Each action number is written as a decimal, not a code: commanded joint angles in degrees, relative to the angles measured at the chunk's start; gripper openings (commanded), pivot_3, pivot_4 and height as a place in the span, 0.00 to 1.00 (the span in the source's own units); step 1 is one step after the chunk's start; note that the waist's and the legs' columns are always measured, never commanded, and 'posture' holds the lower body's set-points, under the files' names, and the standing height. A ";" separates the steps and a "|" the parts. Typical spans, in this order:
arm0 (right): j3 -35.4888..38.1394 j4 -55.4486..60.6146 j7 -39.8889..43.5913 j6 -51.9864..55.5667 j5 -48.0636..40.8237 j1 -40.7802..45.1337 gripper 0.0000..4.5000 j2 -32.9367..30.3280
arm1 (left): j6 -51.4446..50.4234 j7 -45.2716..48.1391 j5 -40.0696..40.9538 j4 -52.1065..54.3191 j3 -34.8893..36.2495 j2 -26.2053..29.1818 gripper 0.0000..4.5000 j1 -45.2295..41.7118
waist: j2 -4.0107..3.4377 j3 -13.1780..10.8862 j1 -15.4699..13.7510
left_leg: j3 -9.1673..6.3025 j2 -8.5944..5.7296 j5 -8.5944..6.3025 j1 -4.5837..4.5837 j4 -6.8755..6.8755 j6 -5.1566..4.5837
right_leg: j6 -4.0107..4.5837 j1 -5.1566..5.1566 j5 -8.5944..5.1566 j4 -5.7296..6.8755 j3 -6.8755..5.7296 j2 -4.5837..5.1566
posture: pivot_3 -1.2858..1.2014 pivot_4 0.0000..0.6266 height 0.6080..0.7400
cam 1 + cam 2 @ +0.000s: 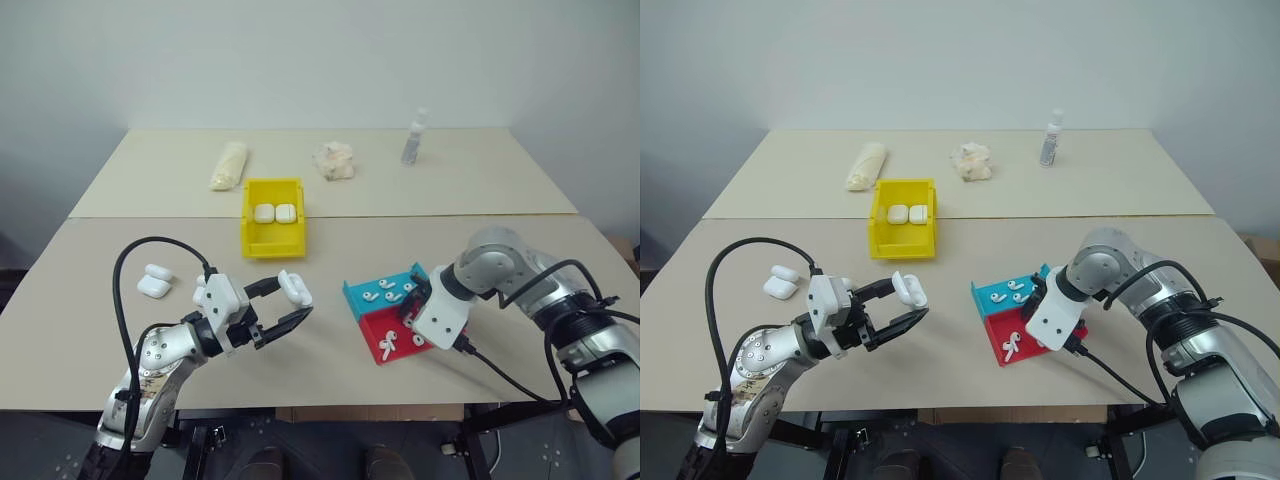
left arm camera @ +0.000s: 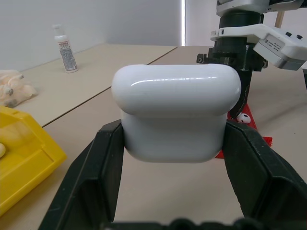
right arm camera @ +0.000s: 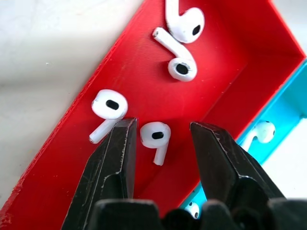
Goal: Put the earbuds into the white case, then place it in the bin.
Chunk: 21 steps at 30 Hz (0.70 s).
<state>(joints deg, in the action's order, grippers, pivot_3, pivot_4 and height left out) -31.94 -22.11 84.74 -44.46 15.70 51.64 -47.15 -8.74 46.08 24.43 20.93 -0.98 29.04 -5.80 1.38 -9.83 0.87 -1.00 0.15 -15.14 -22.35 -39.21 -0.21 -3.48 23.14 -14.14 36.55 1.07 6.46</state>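
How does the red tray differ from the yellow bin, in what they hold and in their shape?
The red tray is shallow and holds loose earbuds; the yellow bin has higher upright walls and holds two white cases side by side. The red tray lies near the front table edge against a blue tray, under the right hand; the yellow bin stands alone, farther back. Both are small, open-topped rectangular containers on the table.

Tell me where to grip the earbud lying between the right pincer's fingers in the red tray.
Grip the earbud across its rounded head, coming from above as the right pincer points. It lies flat on the red tray, stem too thin; fingers already straddle the head.
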 commanded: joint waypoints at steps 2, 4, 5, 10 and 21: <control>-0.21 -1.38 -0.52 -3.06 1.00 2.63 0.48 0.05 | 0.72 -0.55 -0.20 2.79 0.70 0.16 0.62 0.21 | 0.00 0.00 0.10 | 0.00 0.01 0.00 0.01 0.00 0.00 | 0.00 0.00 0.00 0.01 0.00 -0.01 | 0.52 0.24 1.00; -0.46 -2.24 -0.98 -3.79 1.50 3.01 0.48 0.16 | 0.73 -0.62 -0.26 2.85 0.69 0.15 0.62 0.31 | 0.00 0.00 0.04 | 0.00 0.00 0.00 0.02 0.00 0.00 | 0.01 0.00 0.00 0.02 0.00 -0.01 | 0.52 0.24 1.00; -0.54 -2.56 -1.22 -4.01 1.64 3.14 0.48 0.29 | 0.71 -0.65 -0.29 2.87 0.69 0.16 0.62 0.35 | 0.00 0.00 0.02 | 0.00 0.00 0.00 0.01 0.00 0.00 | 0.01 0.00 0.00 0.02 0.00 0.00 | 0.52 0.24 1.00; -0.88 -3.60 -2.20 -5.21 3.03 3.50 0.48 0.42 | 0.87 -0.57 -0.37 2.79 0.59 0.09 0.62 0.35 | 0.00 0.00 0.02 | 0.00 0.00 0.00 0.01 0.00 0.00 | 0.01 0.00 -0.01 0.01 0.00 0.00 | 0.52 0.24 1.00; -1.30 -3.58 -2.69 -5.70 3.93 3.28 0.48 0.87 | 0.82 -0.47 -0.34 2.77 0.61 0.17 0.62 0.36 | 0.00 0.00 0.08 | 0.00 0.01 0.00 0.03 0.00 0.00 | 0.01 0.00 -0.01 0.04 0.01 -0.01 | 0.52 0.24 1.00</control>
<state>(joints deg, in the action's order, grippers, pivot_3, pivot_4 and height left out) -33.15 -26.05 82.13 -49.57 19.77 53.64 -46.33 -8.74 45.68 24.07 21.73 -0.99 29.04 -5.58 1.38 -9.83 0.95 -1.00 0.16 -15.14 -22.31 -39.21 -0.21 -3.46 23.14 -14.15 36.60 1.08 6.45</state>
